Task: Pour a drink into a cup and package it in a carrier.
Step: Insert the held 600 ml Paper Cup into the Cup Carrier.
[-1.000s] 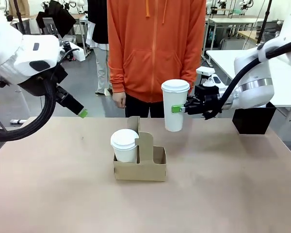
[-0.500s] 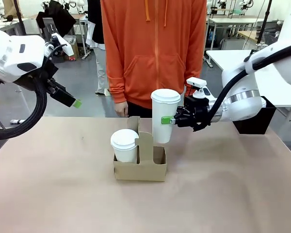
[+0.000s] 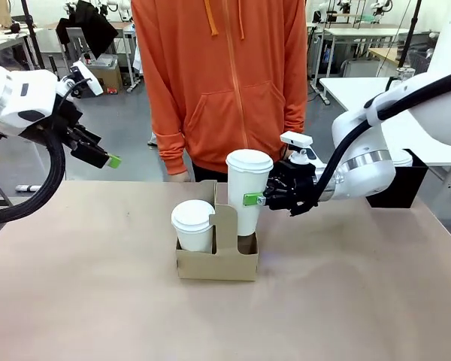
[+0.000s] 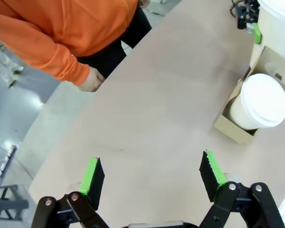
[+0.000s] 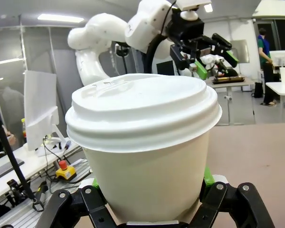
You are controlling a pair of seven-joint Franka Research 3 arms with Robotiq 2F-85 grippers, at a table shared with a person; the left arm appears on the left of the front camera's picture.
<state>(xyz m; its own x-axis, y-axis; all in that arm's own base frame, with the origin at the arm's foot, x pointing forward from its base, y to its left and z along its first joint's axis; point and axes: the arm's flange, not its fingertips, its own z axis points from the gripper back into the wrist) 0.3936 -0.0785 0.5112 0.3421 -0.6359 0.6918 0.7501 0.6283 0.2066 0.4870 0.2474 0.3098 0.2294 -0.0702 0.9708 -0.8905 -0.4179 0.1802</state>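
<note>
Brown table (image 3: 98,301) at the bottom holds the carrier (image 3: 216,263) in the middle. Now the cup (image 3: 248,192), pinched by the right gripper (image 3: 254,199), has come down into its right slot, almost packed. Upper left, the left gripper (image 3: 109,159) hangs open-fingered.

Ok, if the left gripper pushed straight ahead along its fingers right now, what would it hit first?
Probably the bare brown tabletop. The open left gripper points down at empty surface, with the brown cardboard carrier and short white lidded cup off to one side. Depth is unclear, but nothing shows in between.
</note>
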